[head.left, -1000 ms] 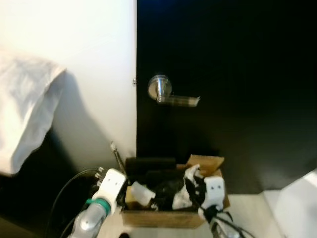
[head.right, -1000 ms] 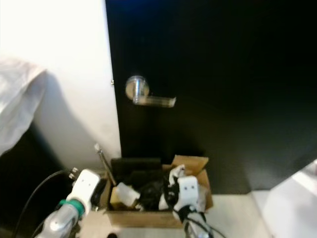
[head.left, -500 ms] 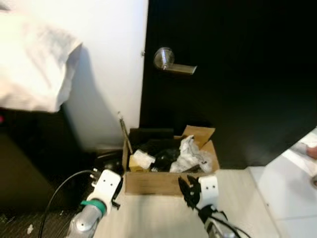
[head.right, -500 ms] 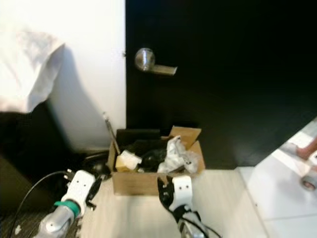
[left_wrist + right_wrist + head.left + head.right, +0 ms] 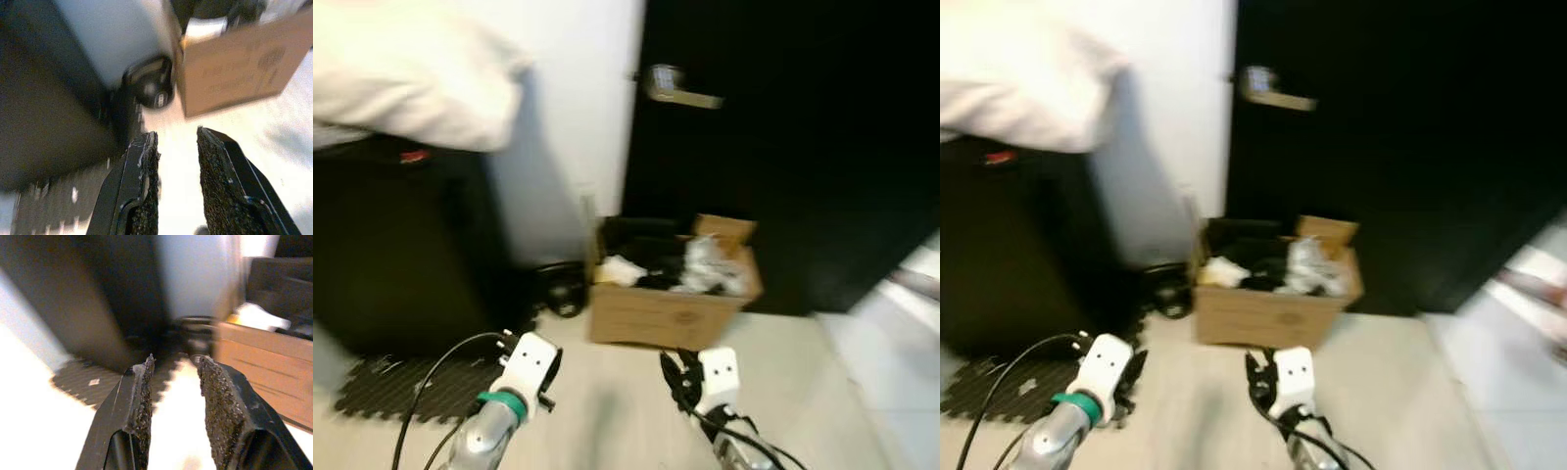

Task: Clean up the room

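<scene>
An open cardboard box stands on the pale floor against a black door. It holds crumpled white paper and dark rubbish. Both grippers hang low in front of the box, apart from it. My left gripper is open and empty, looking toward the box's left corner and a black round object. My right gripper is also open and empty, short of the box's front wall. The picture is blurred.
A dark cabinet with a white cloth on top stands at the left. In front of it lies a black mat. A door handle sits high on the door. White tiles begin at the right.
The whole picture has shifted: the camera has backed off and turned, so the box looks farther and the cabinet and mat have come in. Both grippers stay open and empty.
</scene>
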Motion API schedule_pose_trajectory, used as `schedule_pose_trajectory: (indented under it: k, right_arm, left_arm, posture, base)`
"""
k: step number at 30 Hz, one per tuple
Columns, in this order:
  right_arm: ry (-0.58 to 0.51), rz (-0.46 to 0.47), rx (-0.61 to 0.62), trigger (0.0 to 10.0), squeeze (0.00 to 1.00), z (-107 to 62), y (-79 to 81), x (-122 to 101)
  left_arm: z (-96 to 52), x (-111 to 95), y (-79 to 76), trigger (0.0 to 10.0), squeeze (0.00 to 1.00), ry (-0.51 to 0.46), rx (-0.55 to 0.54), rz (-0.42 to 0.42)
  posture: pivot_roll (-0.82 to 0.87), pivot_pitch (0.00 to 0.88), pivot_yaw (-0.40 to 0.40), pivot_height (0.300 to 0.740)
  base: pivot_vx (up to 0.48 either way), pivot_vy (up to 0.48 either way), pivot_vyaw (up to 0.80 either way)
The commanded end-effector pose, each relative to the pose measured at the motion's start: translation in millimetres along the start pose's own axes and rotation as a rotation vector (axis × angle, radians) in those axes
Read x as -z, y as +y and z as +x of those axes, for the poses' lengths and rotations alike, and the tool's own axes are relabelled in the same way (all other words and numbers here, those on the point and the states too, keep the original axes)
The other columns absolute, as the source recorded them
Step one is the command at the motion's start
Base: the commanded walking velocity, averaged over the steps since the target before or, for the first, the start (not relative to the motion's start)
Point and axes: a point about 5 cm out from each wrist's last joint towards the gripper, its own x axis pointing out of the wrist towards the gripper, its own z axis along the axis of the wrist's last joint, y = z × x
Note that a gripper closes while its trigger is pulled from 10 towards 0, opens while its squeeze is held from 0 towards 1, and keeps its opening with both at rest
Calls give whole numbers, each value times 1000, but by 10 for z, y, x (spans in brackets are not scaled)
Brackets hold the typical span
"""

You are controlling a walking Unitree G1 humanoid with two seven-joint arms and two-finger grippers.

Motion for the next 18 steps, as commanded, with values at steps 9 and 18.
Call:
schedule_pose_trajectory:
  k: [9, 18]
  right_arm:
    - [-155, -9, -28, 10000, 0, 173, 72, -438]
    - [-258, -3, -75, 10000, 0, 263, 188, -748]
  left_arm:
    - [103, -266, -40, 10000, 0, -57, 41, -25]
    - [171, -617, 15, 10000, 0, -173, 34, -27]
  posture:
    - [42, 22, 5, 740]
    - [44, 16, 3, 740]
  base:
    - [0, 0, 800]
    - [0, 0, 800]
